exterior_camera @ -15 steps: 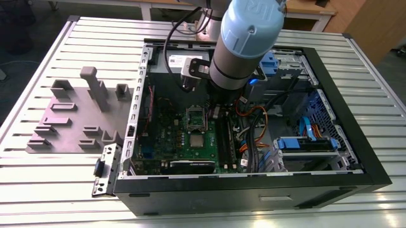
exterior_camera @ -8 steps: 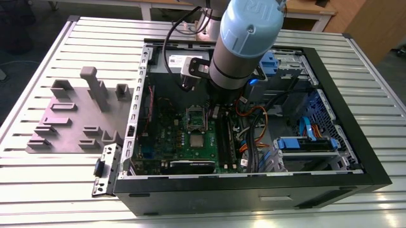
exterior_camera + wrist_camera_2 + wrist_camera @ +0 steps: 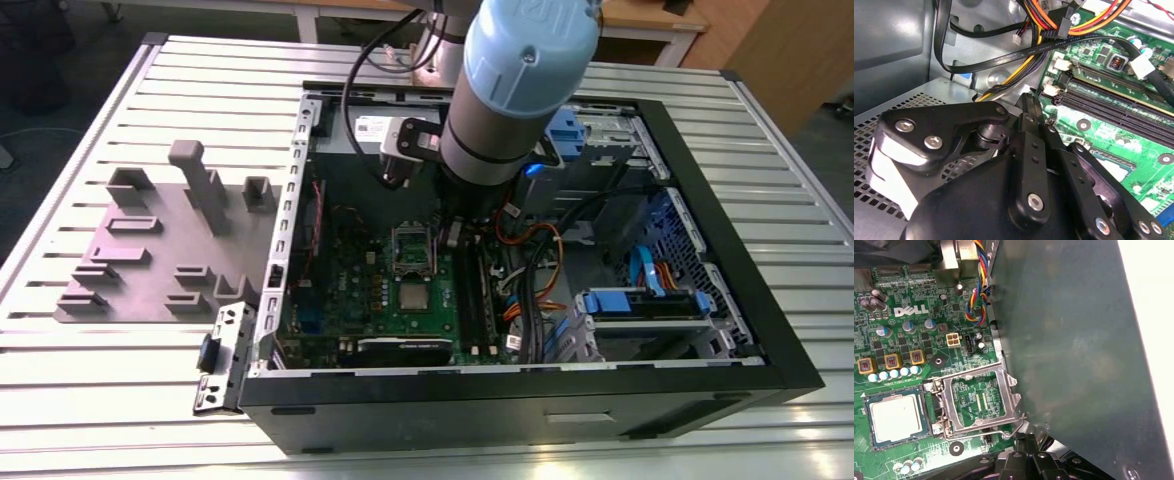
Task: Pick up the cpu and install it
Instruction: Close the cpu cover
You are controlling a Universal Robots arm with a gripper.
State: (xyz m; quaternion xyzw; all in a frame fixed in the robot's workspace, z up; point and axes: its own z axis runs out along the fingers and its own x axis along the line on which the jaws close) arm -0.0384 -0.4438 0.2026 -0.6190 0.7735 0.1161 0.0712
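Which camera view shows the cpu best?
The first wrist view: the cpu lies whole and near, beside the open socket frame. In the exterior view the cpu is a small pale square.

A table (image 3: 107,400) of pale ribbed metal slats is spread across most of the exterior view, and bright glare is thrown on its lower left slats. A wooden desk (image 3: 654,22) with pale legs is set along the top edge. A wooden panel (image 3: 787,50) is seen at upper right. Dark floor (image 3: 40,130) is shown at the left, with a dark shape (image 3: 34,55), possibly a chair, at upper left.
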